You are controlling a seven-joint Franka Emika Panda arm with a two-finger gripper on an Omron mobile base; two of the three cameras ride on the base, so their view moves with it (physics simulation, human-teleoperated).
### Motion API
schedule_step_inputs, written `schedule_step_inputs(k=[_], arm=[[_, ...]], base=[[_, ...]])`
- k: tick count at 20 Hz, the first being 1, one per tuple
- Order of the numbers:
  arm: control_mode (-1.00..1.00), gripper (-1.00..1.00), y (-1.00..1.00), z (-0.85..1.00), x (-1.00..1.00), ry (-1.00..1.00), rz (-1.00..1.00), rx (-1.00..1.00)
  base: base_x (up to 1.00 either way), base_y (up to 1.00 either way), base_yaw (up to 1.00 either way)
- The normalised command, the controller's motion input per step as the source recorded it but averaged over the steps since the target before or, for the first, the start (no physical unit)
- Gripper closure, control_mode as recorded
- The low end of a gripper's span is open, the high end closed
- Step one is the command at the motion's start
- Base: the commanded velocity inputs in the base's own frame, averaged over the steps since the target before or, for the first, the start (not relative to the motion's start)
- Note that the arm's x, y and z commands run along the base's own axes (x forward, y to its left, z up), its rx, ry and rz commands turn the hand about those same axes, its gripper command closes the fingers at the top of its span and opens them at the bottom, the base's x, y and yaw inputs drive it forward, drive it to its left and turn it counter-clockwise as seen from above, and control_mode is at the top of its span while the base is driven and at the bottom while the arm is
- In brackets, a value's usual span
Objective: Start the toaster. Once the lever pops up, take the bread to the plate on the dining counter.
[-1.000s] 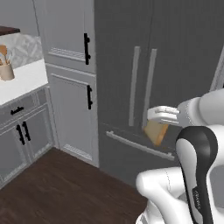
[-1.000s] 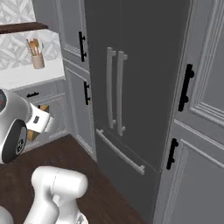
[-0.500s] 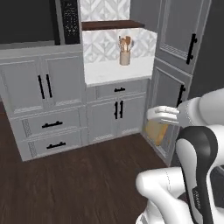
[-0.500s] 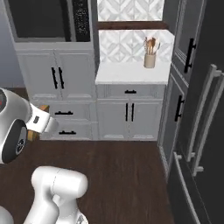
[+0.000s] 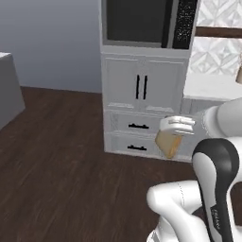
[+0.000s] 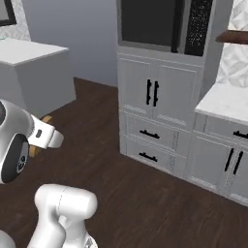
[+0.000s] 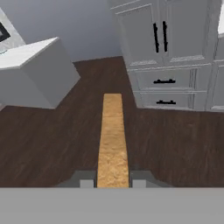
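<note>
Base swung toward oven cabinet (image 5: pixel 142 85); bread (image 7: pixel 112 140) edge-on between fingers (image 7: pixel 86 179), pointing forward

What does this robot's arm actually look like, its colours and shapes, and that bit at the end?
The arm is made of smooth, rounded white shells, glossy like plastic, with a dark, near-black joint section bearing small pale lettering too small to read. No loose cables show. The gripper is a blocky white piece at the arm's end, and in the hand view its fingertips appear as two small dark grey tabs.
</note>
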Motion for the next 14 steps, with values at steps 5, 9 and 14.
schedule_step_inputs(k=[5, 9, 14], arm=[[1.00, 1.00, 0.00, 0.00, 0.00, 0.00, 0.00, 0.00], [1.00, 1.00, 0.00, 0.00, 0.00, 0.00, 0.00, 0.00], [1.00, 1.00, 0.00, 0.00, 0.00, 0.00, 0.00, 0.00]], base=[[1.00, 0.33, 0.51], [1.00, 0.67, 0.35], [1.00, 0.75, 0.19]])
